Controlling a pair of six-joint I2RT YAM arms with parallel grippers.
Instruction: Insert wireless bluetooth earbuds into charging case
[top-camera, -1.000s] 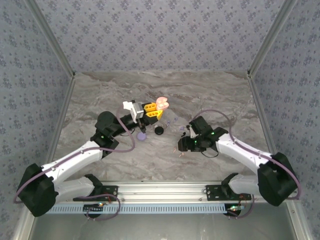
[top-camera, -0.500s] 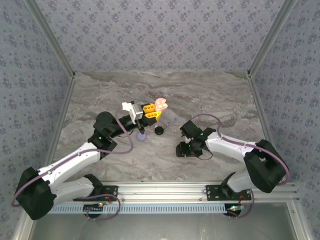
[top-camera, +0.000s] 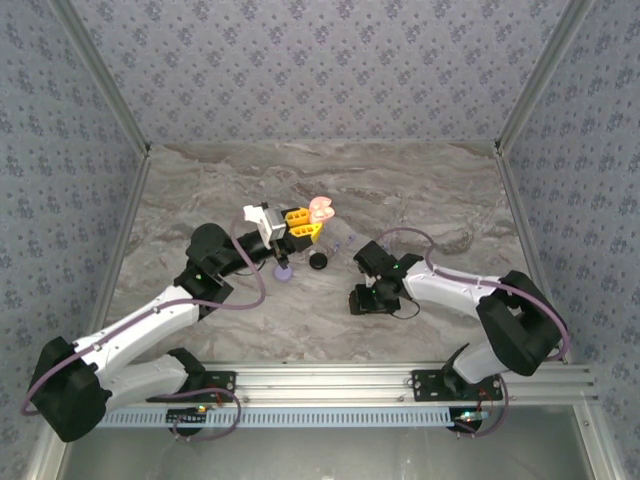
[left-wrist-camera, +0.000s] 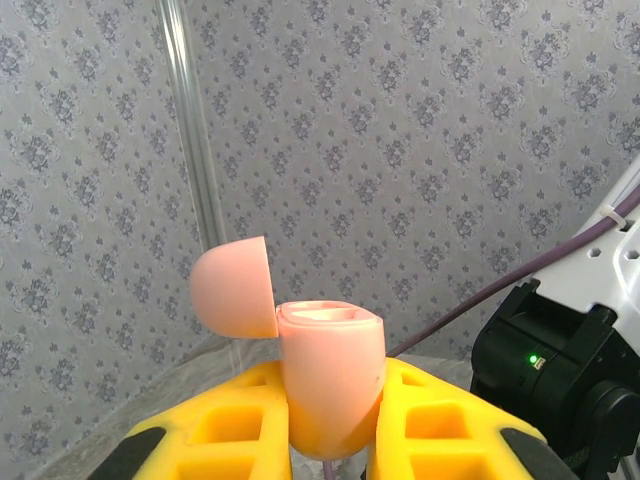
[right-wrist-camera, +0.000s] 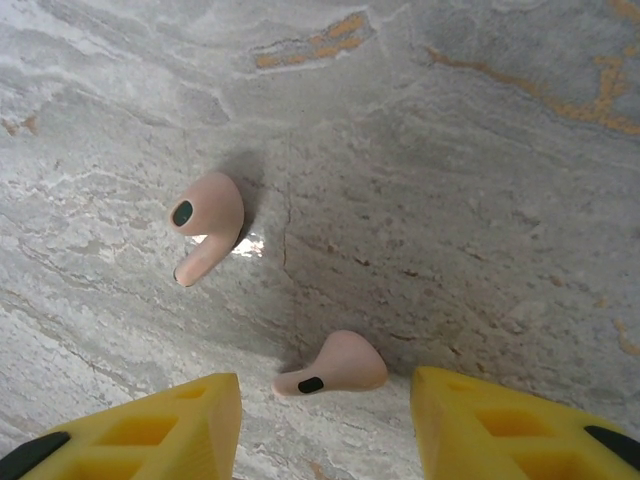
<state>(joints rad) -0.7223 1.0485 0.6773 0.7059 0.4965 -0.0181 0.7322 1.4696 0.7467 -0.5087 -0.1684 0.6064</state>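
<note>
Two grippers at work: the left gripper (top-camera: 300, 222) is clamped on the pink egg-shaped charging case (left-wrist-camera: 330, 380), lid open, raised above the grey marbled table (top-camera: 420, 180). The right gripper (right-wrist-camera: 325, 430) stands unclenched astride one pink comma-shaped earbud (right-wrist-camera: 330, 368) lying on the table, with a second earbud (right-wrist-camera: 205, 225) nearby. Pinched off-centre, the rounded bud could squirt away.

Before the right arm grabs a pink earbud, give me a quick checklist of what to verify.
1. The left fingers clamp the pink case: ok.
2. The lid is open: ok.
3. The near earbud lies between the right fingers: ok.
4. The right fingers touch that earbud: not ok, there are gaps on both sides.
5. The far earbud lies apart from the near one: ok.
6. The case sockets are free: ok.
</note>
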